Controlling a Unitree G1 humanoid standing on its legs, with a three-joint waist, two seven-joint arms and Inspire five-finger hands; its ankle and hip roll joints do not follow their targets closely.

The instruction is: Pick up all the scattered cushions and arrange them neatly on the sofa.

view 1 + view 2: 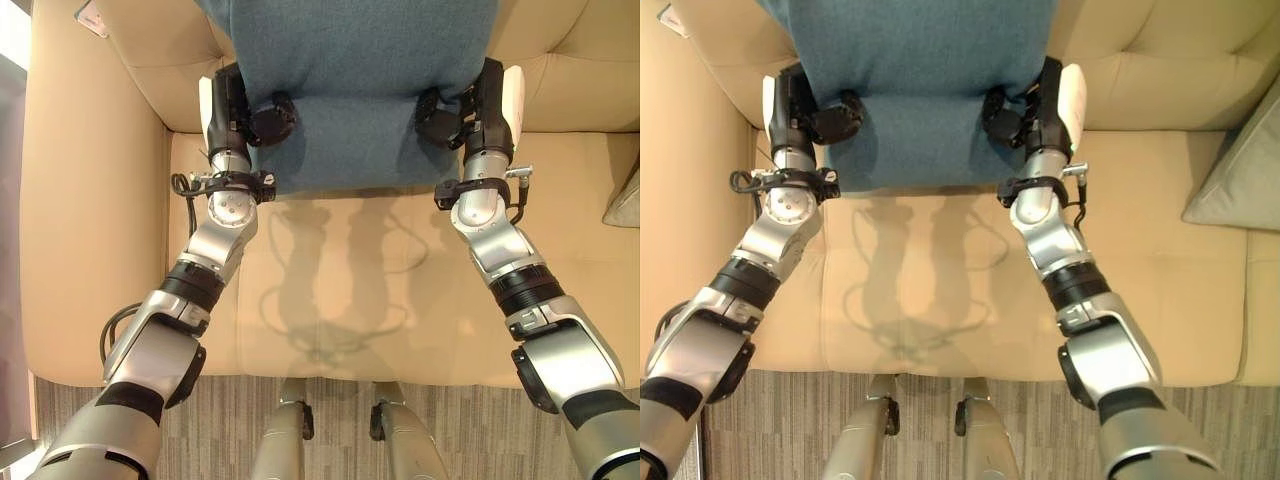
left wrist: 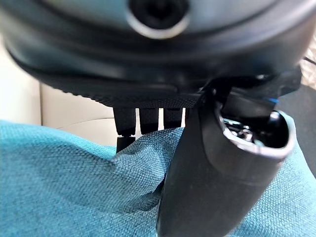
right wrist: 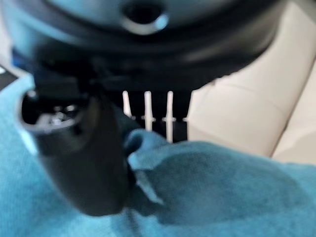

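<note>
You are looking down at a cream-beige leather sofa [image 1: 90, 200], and a large teal-blue woven fabric cushion [image 1: 350, 90] is standing against its backrest at 12 o'clock, with the lower edge resting on the seat. Both arms are reaching forward to it.

The left hand [image 1: 232, 112] is gripping the cushion's lower corner at about 10 o'clock. In the left wrist view, its thumb [image 2: 217, 182] is pressing on the front of the cloth while the dark fingers [image 2: 148, 121] are going behind the edge, so the fabric is being pinched and is folding between them.

The right hand [image 1: 478, 108] is doing the same at about 2 o'clock on the opposite corner. In the right wrist view, the thumb [image 3: 84, 163] is lying on the front face and the fingers [image 3: 158, 116] are disappearing behind the bunched edge, so this hand is also pinching the cushion.

At 3 o'clock, a second cushion of grey-green cloth [image 1: 1240, 170] is leaning on the seat, well apart from the right hand. A striped grey carpet floor [image 1: 320, 400] is showing at 6 o'clock, in front of the sofa.
</note>
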